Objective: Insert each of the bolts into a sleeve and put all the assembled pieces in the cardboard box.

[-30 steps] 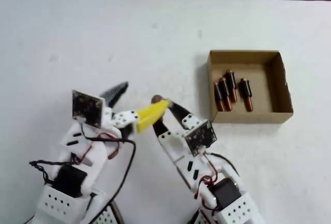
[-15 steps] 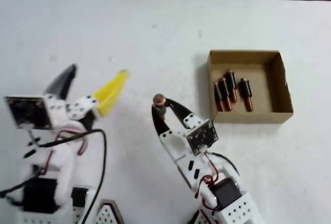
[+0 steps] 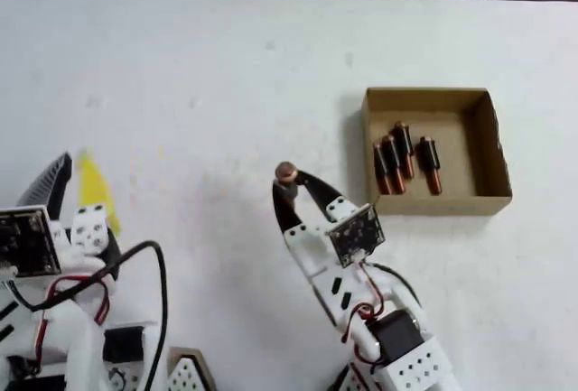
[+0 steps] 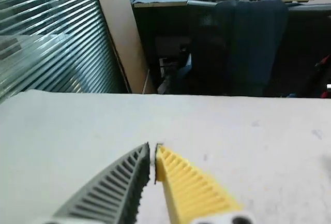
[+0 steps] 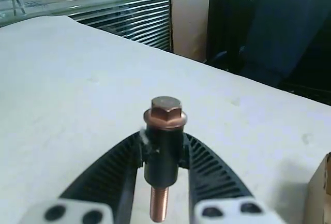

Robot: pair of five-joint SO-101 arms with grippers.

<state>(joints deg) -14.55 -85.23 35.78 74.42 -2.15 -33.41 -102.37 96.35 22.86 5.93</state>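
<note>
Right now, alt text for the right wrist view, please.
The right gripper clamps a black sleeve with a copper bolt through it, hex head past the fingertips, threads out the other end. White table behind, cardboard box corner at the edge.

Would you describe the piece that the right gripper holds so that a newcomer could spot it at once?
On the white table, look beside the cardboard box, at the right gripper. It is shut on a black sleeve with a copper bolt through it, hex head up. The other pieces lie flat inside the box; this one stands upright outside it.
</note>
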